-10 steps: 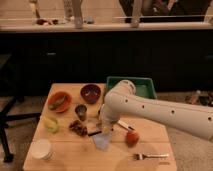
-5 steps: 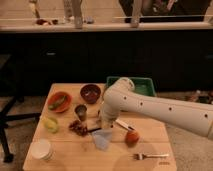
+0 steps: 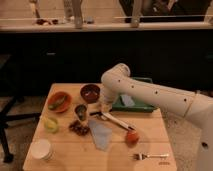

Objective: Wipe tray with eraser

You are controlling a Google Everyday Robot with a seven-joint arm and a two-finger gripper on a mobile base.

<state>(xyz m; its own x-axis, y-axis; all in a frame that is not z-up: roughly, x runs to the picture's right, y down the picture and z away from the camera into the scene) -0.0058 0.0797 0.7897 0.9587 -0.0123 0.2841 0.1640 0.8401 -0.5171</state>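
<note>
The tray [image 3: 142,106] is a green plastic rectangle with raised walls, standing at the back right of the wooden table [image 3: 150,142]. The robot's white arm [image 3: 150,95] crosses much of it. A pale grey-blue pad [image 3: 128,100] lies on its floor.

The eraser [image 3: 116,121] lies outside the tray, on the table just in front of the tray's left corner. It is a narrow flat block, pale with a darker face, lying slantwise. Its far end points at a red round fruit [image 3: 132,137] farther in front of the tray.

The gripper [image 3: 105,108] hangs at the tray's front left corner, pointing down, with its fingers pressed together. It stands just over the eraser's near end. Whether it touches or holds the eraser cannot be told.

Left of the tray stand a dark red bowl [image 3: 90,92], a small dark cup [image 3: 80,111] and an orange bowl [image 3: 58,101]. A blue-grey cloth [image 3: 100,135] lies in front of the tray's left corner, past the eraser. A fork [image 3: 150,156] lies well in front of the tray.

Compared with a second ago, the arm's elbow has risen and drawn back, and the gripper sits farther back. The things on the table have stayed put.
</note>
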